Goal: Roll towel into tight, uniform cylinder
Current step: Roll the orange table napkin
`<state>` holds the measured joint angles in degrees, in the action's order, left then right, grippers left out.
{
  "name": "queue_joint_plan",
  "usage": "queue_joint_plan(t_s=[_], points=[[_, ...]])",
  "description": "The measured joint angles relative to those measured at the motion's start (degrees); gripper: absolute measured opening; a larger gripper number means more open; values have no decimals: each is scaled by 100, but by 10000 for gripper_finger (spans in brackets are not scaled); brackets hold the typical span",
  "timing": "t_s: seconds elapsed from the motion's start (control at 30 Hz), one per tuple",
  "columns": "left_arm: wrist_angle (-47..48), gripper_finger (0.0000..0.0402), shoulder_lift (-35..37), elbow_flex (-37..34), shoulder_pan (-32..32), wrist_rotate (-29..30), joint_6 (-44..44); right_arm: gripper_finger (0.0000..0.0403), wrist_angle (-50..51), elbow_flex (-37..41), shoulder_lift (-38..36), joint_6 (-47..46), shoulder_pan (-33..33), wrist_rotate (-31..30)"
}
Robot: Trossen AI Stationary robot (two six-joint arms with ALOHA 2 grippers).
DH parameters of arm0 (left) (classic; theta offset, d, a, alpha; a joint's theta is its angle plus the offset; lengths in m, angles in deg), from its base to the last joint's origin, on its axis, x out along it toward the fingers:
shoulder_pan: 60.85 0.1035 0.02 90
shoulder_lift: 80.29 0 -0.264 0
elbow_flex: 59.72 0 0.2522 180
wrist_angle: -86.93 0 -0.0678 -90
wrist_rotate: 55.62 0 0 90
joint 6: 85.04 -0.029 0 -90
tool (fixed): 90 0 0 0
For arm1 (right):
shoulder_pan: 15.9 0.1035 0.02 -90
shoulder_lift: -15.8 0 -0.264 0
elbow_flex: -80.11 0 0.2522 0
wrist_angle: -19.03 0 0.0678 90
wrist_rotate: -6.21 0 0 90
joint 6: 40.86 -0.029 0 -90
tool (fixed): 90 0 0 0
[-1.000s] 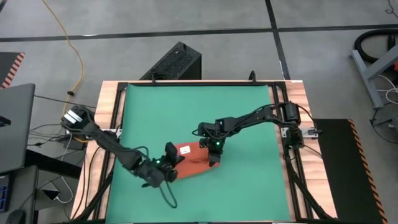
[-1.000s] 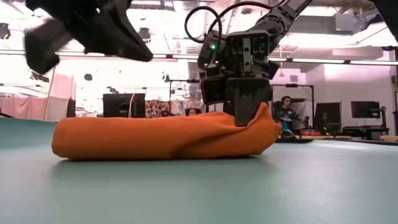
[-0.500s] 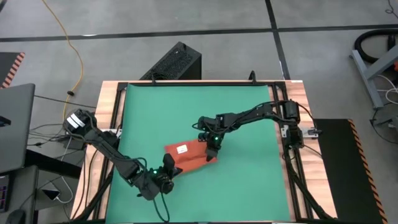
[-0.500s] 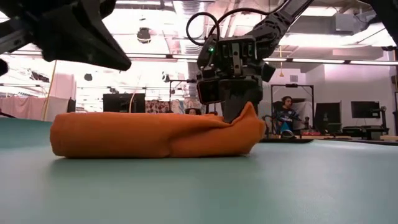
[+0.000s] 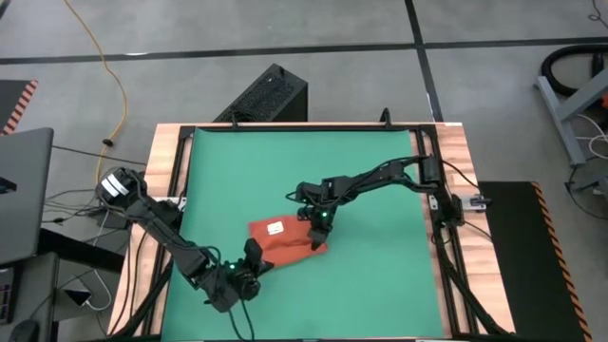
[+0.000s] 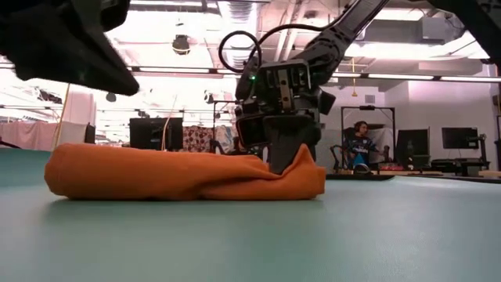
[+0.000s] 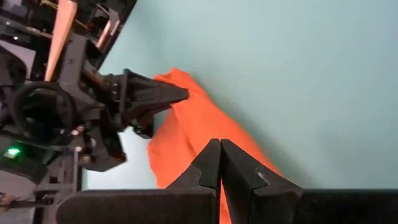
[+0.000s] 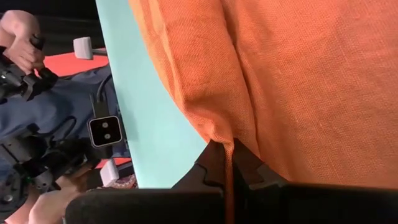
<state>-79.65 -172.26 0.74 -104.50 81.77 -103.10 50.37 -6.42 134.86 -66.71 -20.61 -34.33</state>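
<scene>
The orange-red towel point(image 5: 285, 243) lies on the green mat point(image 5: 380, 285) as a loose, flattened roll point(image 6: 172, 174), its white tag point(image 5: 276, 228) on top. At the roll's right end stands my right gripper point(image 5: 316, 231), shut on the cloth. My left gripper point(image 7: 220, 144) is shut with nothing between its fingers. It hangs in the air off the towel's near left side point(image 5: 255, 251), pointing along the roll toward the right gripper. My right gripper pinches a raised fold of the towel's right end point(image 8: 225, 138) between its two fingers. The fingers point(image 6: 283, 155) come slanting down from the far right. The pinched cloth stands as a small peak point(image 6: 304, 152), while the rest of the roll lies slack on the mat.
A wooden frame point(image 5: 166, 171) borders the mat. A black box point(image 5: 271, 95) stands beyond the far edge. Free mat lies to the right of and behind the towel. A seated person point(image 6: 358, 145) shows in the room behind.
My right gripper has gone left and down, still shut on the towel's end. The held peak has sunk and the roll has slid toward the table's left. My left gripper, shut, has drawn back toward the table's near left corner, away from the towel.
</scene>
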Motion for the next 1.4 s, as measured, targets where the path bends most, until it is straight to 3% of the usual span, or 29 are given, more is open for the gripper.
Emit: queue_joint_plan(t_s=[0.2,0.37,0.47,0.67,0.8,0.9,0.97,1.13,1.4], points=[[50,0,-136,-234,-71,115,341,12,11,-75,9,21,-2,-38],[56,0,-796,-152,-141,447,-401,12,50,-81,22,34,-35,190],[44,0,-1092,19,-174,981,-744,12,214,-83,24,-11,-77,296],[79,0,-1156,140,-207,1486,-1173,12,421,-86,24,-80,-67,438],[34,0,-1154,289,-295,1355,-1257,12,427,-86,24,-94,-76,460],[-60,0,-1147,374,-325,353,-1185,12,427,-86,24,-97,-107,460],[47,0,-1226,368,-304,27,-1126,12,431,-83,24,-102,-107,470],[195,0,-1430,356,-146,775,-1059,12,364,-79,24,-122,-92,467],[913,0,-1390,375,183,435,245,12,317,-77,24,-137,-63,428]])
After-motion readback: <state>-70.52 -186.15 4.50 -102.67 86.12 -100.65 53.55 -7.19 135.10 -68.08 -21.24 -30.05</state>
